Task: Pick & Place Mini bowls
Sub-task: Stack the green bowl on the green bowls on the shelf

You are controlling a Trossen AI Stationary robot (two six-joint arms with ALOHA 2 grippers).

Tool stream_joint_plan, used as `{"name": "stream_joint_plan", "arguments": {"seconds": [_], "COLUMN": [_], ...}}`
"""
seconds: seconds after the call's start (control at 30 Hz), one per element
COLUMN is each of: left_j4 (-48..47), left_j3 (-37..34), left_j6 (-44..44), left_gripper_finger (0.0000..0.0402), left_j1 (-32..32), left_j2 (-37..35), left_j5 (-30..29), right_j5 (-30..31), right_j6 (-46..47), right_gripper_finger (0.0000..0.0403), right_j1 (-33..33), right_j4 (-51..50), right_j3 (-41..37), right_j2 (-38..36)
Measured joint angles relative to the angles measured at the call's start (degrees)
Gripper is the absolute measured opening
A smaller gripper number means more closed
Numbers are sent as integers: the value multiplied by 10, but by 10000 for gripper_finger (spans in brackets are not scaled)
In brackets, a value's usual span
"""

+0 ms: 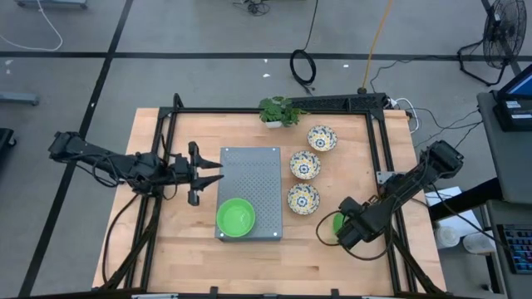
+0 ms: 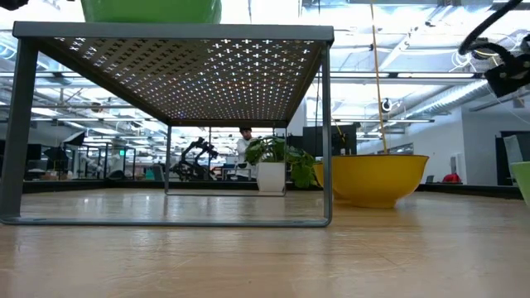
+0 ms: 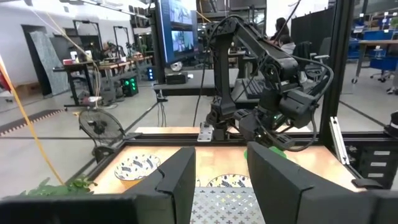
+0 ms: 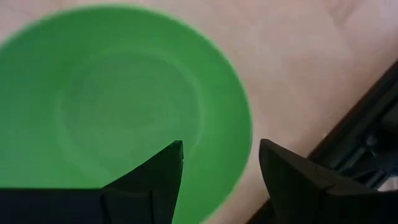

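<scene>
Near the right front of the table (image 1: 166, 249), the right tool (image 1: 342, 231) is lowered over a plain green mini bowl (image 1: 337, 224), most of which is hidden beneath it in the high view. The step in hand is judged to be the grasp of this bowl: in the right wrist view the two dark fingers (image 4: 158, 177) are seen spread apart, one over the green bowl's inside and the other at or just beyond its rim, so the wall appears to be straddled but not yet pinched. The next move is judged to call for a short descent until the rim sits between the fingers, then a firm closing, before the bowl is lifted and carried to the grey perforated tray (image 1: 249, 174). One green mini bowl (image 1: 235, 218) is already set on the tray's near part. Three floral mini bowls (image 1: 304, 166) are lined up on the table just right of the tray, between it and the right tool, and must be cleared on the way across. The left tool (image 1: 208, 172) is held released at the tray's left edge, apparently waiting. A small plant (image 1: 278, 110) stands at the table's far edge.
</scene>
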Motion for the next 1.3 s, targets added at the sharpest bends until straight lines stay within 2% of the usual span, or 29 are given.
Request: {"name": "stream_joint_plan", "arguments": {"seconds": [0.2, 0.4, 0.57, 1.0, 1.13, 1.3], "left_j4": [-13, -14, -14, -18, -24, -24], "left_j3": [0, 0, 0, 0, 0, 0], "left_j6": [-10, -10, -10, -10, -9, -9], "left_gripper_finger": [150, 150, 150, 150, 150, 150], "left_j1": [0, 0, 0, 0, 0, 0], "left_j2": [0, 0, 0, 0, 0, 0], "left_j5": [0, 0, 0, 0, -1, -1], "right_j5": [-6, -11, -12, 9, 11, 7], "right_j6": [15, 16, 13, 34, 35, 35], "right_gripper_finger": [199, 199, 199, 198, 178, 121], "right_j1": [17, 22, 22, 22, 22, 22], "right_j4": [-1, 57, 61, 61, 63, 76], "right_j3": [-24, -69, -74, -74, -81, -99], "right_j2": [0, 0, -1, -75, -88, -89]}}
